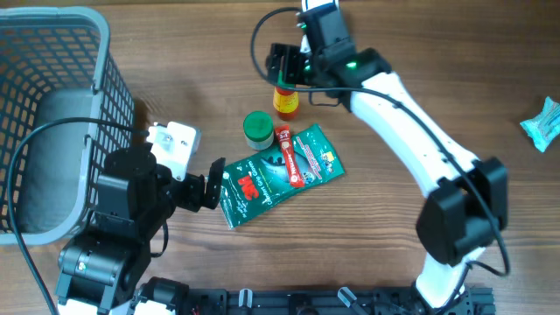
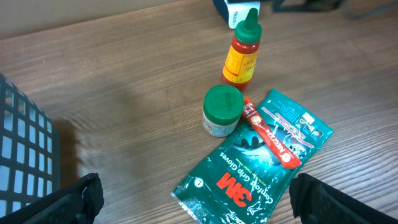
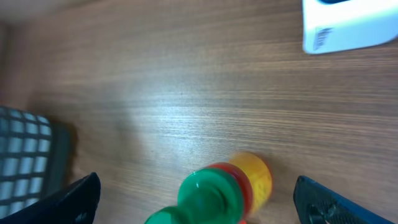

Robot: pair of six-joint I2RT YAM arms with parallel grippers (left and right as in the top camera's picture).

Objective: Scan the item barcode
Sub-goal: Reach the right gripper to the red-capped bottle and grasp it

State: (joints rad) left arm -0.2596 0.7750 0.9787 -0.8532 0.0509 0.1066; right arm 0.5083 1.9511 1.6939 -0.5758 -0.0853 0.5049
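Overhead, the small sauce bottle [image 1: 286,101] stands upright on the wooden table [image 1: 175,44], with a yellow label, red shoulder and green cap. It sits right under the right gripper [image 1: 284,70], whose fingers are spread wide and hold nothing. Just beside the bottle stands a green-lidded jar [image 1: 257,129]. A red tube [image 1: 289,156] lies across a flat green glove packet [image 1: 262,184]. The left gripper [image 1: 210,188] is also released and empty, its tips near the packet's left edge. Further left, a grey mesh basket [image 1: 96,79] shows only its grey floor. A white part of the left arm shows beside the basket. A pale blue packet [image 1: 544,122] lies well apart at the right edge.
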